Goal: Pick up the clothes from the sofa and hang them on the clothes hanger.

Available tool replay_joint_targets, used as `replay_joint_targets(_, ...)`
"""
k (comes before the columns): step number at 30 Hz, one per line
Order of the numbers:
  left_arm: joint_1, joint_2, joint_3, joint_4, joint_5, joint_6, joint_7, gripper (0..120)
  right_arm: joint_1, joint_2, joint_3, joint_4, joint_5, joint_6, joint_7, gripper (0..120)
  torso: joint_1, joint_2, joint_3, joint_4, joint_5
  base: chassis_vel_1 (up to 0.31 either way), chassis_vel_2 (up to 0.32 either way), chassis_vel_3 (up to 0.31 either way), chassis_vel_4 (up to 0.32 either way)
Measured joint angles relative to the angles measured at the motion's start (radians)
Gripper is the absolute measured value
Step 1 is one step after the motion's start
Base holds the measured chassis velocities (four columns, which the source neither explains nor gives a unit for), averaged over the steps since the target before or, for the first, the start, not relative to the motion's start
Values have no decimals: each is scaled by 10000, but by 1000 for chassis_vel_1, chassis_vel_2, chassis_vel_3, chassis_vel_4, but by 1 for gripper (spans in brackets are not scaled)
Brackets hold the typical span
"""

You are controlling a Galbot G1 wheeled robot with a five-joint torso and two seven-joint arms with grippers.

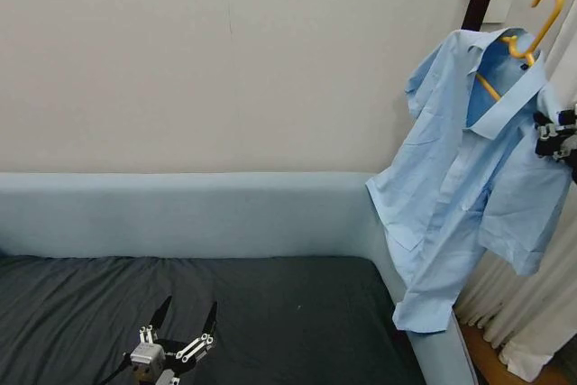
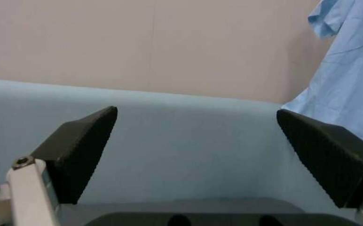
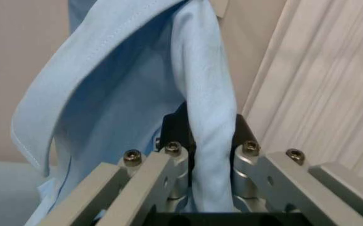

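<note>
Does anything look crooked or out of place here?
Yes: the blue shirt sits lopsided on the tilted yellow hanger, collar gaping, a fold pinched in the right pincer. The left pincer hangs open above the sofa.

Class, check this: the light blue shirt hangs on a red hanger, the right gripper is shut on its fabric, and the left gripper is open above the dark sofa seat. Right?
No: the hanger is yellow, not red; the head view shows it. The shirt, the right gripper shut on it and the open left gripper are as stated.
</note>
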Motion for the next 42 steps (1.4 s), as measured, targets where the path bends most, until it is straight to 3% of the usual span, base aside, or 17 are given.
replay_joint_targets(6, 0, 2, 1, 0, -1, 5, 1, 100, 957, 516, -628, -966, -1112, -88, -153, 7, 0, 0, 0, -4, -1, 0, 0, 0, 0)
replay_joint_targets(13, 0, 3, 1, 1, -2, 6, 0, 100, 2178, 887, -1545, -1920, -2620, -1324, -165, 7, 0, 0, 0, -5, -1, 0, 0, 0, 0)
replay_joint_targets(16, 0, 3, 0, 1, -2, 6, 0, 100, 3115, 1056, -2449, -2399, -3289, -1891, -80, 7, 0, 0, -1, -4, 0, 0, 0, 0, 0)
replay_joint_targets(25, 0, 4, 0, 1, -2, 6, 0, 100, 5144, 1632, -3905, -3373, -4191, -2160, 57, 7, 0, -1, 0, 1, -3, 0, 0, 0, 0)
replay_joint_targets(34, 0, 4, 1, 1, -3, 7, 0, 100, 6546, 1558, -5026, -3884, -4269, -2169, 115, 7, 0, 0, -1, -3, -2, 0, 0, 0, 0)
replay_joint_targets(42, -2, 4, 1, 1, -3, 7, -1, 100, 8417, 1378, -6822, -4639, -3819, -2169, 228, 7, 0, 0, 0, -1, -2, 0, 0, 0, 0)
